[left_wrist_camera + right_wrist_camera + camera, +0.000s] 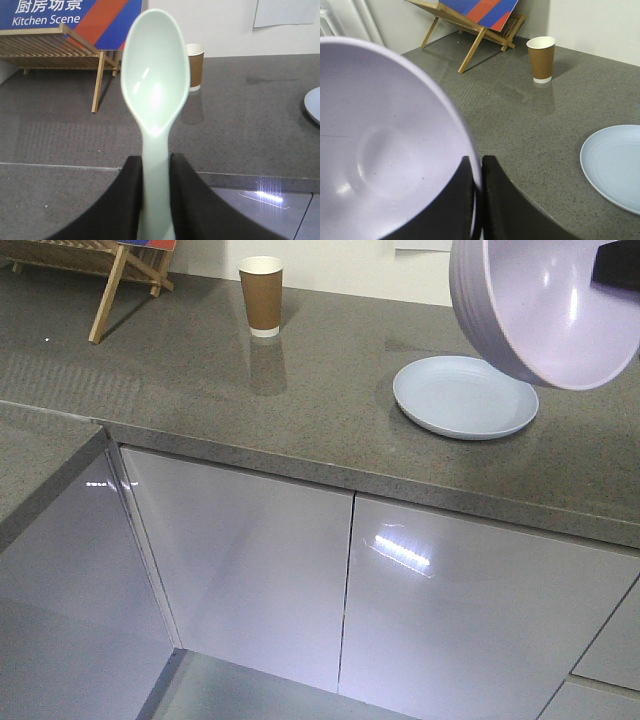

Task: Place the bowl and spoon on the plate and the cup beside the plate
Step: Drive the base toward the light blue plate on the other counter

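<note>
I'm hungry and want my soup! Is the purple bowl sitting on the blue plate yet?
No, the bowl hangs tilted in the air, pinched at its rim by the right gripper, and nothing lies on the plate.

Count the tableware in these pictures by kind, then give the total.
bowl: 1
spoon: 1
plate: 1
cup: 1
Total: 4
</note>
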### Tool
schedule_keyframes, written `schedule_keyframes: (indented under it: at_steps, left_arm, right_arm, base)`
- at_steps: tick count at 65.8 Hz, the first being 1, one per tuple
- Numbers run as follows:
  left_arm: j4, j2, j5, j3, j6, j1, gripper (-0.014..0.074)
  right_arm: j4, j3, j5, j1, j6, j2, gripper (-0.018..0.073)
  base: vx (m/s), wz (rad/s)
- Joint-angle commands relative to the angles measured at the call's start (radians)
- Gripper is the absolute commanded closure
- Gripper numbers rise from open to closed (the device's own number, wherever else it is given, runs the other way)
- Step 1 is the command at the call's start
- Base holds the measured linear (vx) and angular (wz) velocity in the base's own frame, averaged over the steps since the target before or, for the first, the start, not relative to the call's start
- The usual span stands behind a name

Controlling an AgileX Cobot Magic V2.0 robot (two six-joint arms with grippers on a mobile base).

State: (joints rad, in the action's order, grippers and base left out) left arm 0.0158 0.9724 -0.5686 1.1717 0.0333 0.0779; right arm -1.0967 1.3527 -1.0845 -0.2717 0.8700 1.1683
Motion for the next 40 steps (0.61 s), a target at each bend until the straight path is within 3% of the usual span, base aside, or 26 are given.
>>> schedule_keyframes:
  at_steps: [1, 40]
  left_arm:
    - [0.005, -0.013, 0.077, 0.027, -0.001, 0.004, 0.0603]
    - [0.005, -0.013, 0.077, 0.027, -0.001, 0.004, 0.0603]
  right_arm:
    - [-0.066, 0.028, 0.041, -0.002, 0.006, -0.020, 0.0565]
    - [-0.066, 0.028, 0.041, -0.002, 0.006, -0.020, 0.0565]
  base:
    - [0.06, -0.04]
    - [0.06, -0.10]
